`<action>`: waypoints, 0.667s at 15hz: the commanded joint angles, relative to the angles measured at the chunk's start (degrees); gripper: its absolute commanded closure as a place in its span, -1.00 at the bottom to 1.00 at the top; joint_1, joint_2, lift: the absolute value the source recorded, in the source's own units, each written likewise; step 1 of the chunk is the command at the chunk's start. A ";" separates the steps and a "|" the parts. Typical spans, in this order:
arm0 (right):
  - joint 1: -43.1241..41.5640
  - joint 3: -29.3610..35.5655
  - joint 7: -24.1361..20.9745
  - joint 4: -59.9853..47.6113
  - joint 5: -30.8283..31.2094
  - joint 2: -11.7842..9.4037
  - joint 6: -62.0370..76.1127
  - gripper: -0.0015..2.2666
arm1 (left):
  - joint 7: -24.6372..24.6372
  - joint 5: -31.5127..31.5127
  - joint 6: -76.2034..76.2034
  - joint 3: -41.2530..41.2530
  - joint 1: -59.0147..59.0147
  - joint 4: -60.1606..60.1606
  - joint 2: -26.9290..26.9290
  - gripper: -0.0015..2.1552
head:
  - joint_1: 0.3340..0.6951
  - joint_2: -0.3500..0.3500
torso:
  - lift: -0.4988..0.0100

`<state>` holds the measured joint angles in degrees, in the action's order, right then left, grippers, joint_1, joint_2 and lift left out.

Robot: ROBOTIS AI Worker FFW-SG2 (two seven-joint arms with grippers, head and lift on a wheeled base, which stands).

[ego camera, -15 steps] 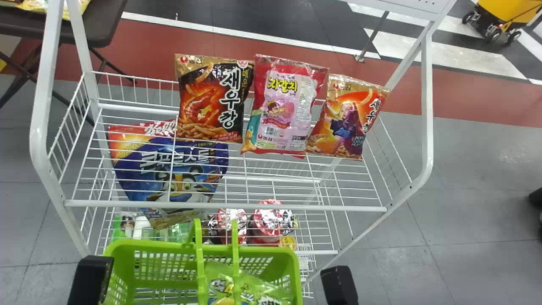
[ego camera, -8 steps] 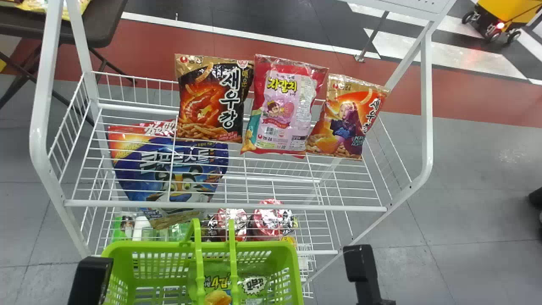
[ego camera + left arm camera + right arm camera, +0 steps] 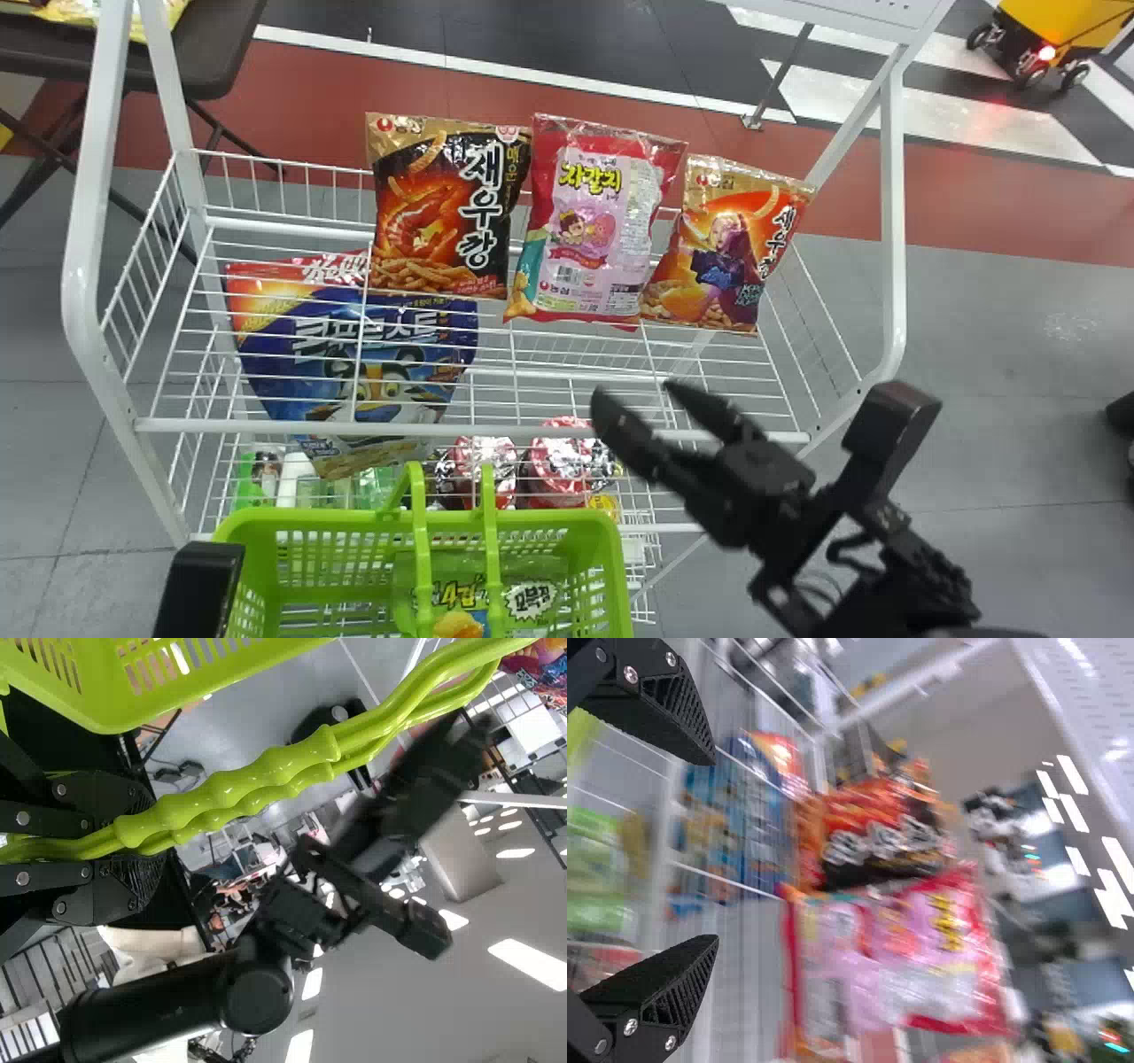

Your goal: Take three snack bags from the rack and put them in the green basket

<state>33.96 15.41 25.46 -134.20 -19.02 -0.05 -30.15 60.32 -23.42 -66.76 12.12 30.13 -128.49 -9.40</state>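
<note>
Risen at the frame's lower right, the right tool (image 3: 640, 394), spread wide, might snag two close-set snack bags (image 3: 589, 221); the left tool (image 3: 146, 843) grips the green basket's (image 3: 323, 517) handles (image 3: 257, 784).

three upper snack bags (image 3: 589, 226), one green basket (image 3: 310, 517)

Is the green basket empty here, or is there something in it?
Not empty: in the head view, a green snack bag lies inside the basket, partly behind its handles.
</note>
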 commanded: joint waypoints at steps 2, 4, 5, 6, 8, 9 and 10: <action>-11.72 -3.10 -4.72 9.92 3.81 0.10 6.11 -0.89 | -0.29 0.21 0.00 0.71 -0.16 0.52 0.17 0.29 | 1.00 -1.00 | 0.92; -18.32 -6.44 -8.85 15.99 7.24 0.10 8.04 -0.88 | -0.29 0.48 0.00 1.06 -0.16 0.43 0.17 0.25 | 1.00 -1.00 | 0.92; -20.69 -7.23 -10.87 18.62 8.38 0.10 8.04 -0.88 | -0.29 0.48 0.00 1.06 -0.25 0.52 -0.01 0.24 | 1.00 -1.00 | 0.92; -22.62 -7.76 -12.45 21.00 9.09 0.10 8.39 -0.88 | -0.21 0.39 0.00 0.98 -0.25 0.70 -0.09 0.24 | 1.00 -1.00 | 0.92; -26.49 -8.99 -15.44 25.92 11.11 0.10 8.57 -0.88 | 0.14 0.39 0.00 0.71 -0.25 0.70 -0.27 0.24 | 1.00 -1.00 | 0.92; -27.81 -9.26 -15.62 27.68 12.25 0.10 8.75 -0.88 | 0.23 0.39 0.00 0.62 -0.25 0.78 -0.27 0.24 | 1.00 -1.00 | 0.92; -29.48 -9.43 -15.53 29.61 13.22 0.10 9.10 -0.88 | 0.41 0.30 0.00 0.45 -0.25 1.05 -0.27 0.24 | 1.00 -1.00 | 0.92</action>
<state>6.73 6.35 9.83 -107.33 -7.22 0.00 -21.43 60.66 -23.05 -66.76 12.75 29.88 -127.69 -9.66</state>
